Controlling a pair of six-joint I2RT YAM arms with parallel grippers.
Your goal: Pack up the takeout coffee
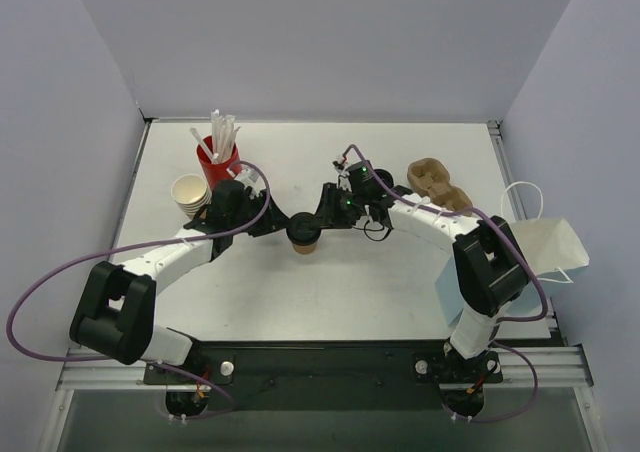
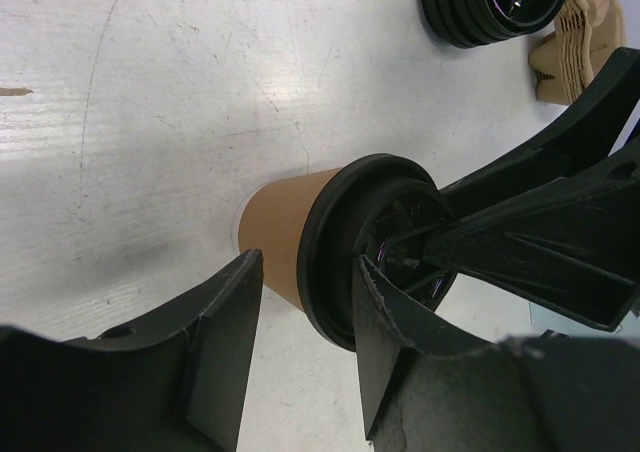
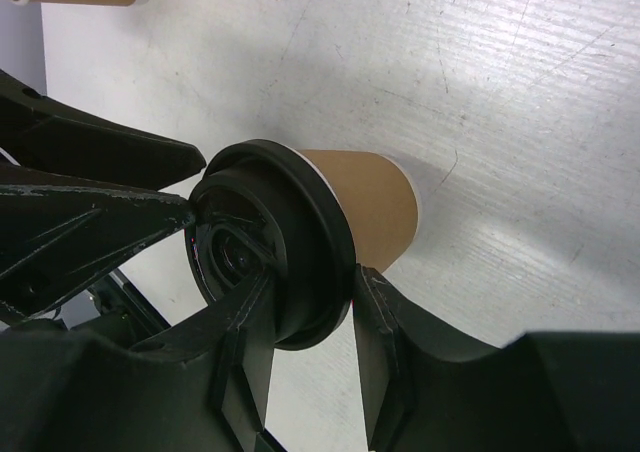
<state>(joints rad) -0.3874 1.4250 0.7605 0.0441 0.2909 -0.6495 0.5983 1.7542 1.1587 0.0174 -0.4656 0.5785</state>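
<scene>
The takeout coffee (image 1: 303,238), a tan-brown paper cup under a black lid (image 3: 300,262), stands upright mid-table between both arms. My right gripper (image 1: 322,217) comes from the right; in the right wrist view (image 3: 315,275) one finger lies on the lid's top and the other presses under its rim, shut on it. From the left, my left gripper (image 1: 284,226) straddles the same rim (image 2: 305,282). One of its fingers crosses the lid and the other stands beside the cup wall (image 2: 285,232) with a gap, open.
A red cup of straws (image 1: 218,157) and a stack of cream cups (image 1: 190,194) stand behind the left arm. A cardboard cup carrier (image 1: 438,185) and a white paper bag (image 1: 545,247) lie at the right. Loose black lids (image 2: 490,2) sit near the carrier.
</scene>
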